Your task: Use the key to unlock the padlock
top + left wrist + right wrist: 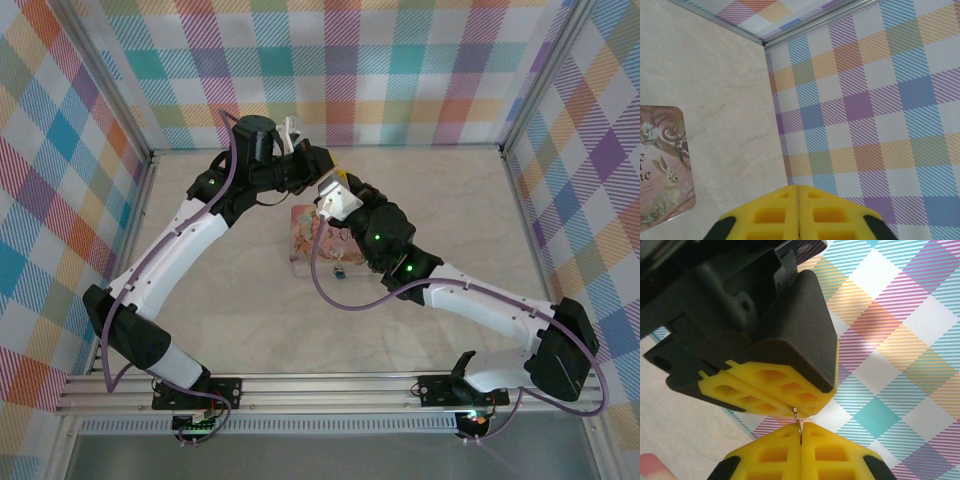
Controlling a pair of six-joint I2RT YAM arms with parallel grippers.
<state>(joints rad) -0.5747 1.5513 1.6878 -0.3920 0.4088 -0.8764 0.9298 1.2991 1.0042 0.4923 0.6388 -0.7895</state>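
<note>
A thin silvery key [797, 419] is pinched between both grippers, raised above the table. My right gripper [801, 426] is shut on its lower end. The key's upper end runs into the seam of the left gripper's yellow fingers [775, 390], which are pressed together. In the top view the left gripper [322, 170] and right gripper [332, 188] meet tip to tip beyond the pink box. From its own wrist view, the left gripper [798, 187] is shut, and the key is hidden there. A tiny blue padlock [338, 272] lies at the middle of the box's near edge.
The flat pink illustrated box [312, 240] lies mid-table under the right arm; its rabbit picture [662, 165] shows at the left of the left wrist view. Checked walls [340, 60] enclose the marbled table [220, 290] at the back and both sides.
</note>
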